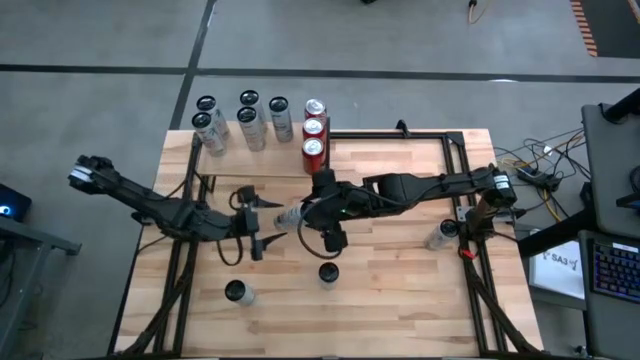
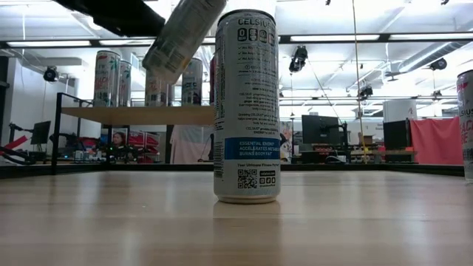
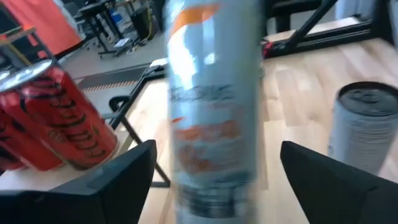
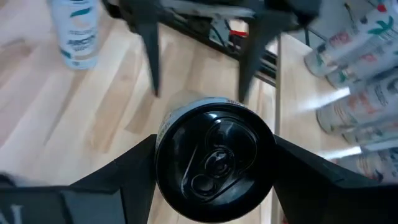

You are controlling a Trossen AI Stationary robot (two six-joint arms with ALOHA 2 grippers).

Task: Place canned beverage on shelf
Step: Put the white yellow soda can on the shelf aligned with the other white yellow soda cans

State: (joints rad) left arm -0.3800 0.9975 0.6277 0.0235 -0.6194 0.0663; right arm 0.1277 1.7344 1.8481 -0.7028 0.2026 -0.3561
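A white-and-orange can (image 1: 290, 216) is held above the table's middle by my right gripper (image 1: 314, 212), which is shut on it. In the low view the can (image 2: 181, 37) is tilted and clear of the table. My left gripper (image 1: 254, 218) is open just left of the can. In the left wrist view its fingers (image 3: 124, 180) stand apart on either side of the can (image 3: 211, 112) without touching it. The shelf (image 1: 250, 163) stands at the far side with several silver cans (image 1: 250, 122) and three red cans (image 1: 313, 132) on it. My right gripper pinches the can between its two fingers (image 4: 124, 177) on opposite sides of the wall just below the dark lid (image 4: 214, 158). The fingers come from the table's right. The can is lifted clear and tilted, its other end toward the left gripper.
Loose cans stand upright on the table: one near the middle front (image 1: 328, 272), one at front left (image 1: 238, 292), one at the right by the frame (image 1: 440, 236). The black frame (image 1: 470, 200) runs along the table's sides.
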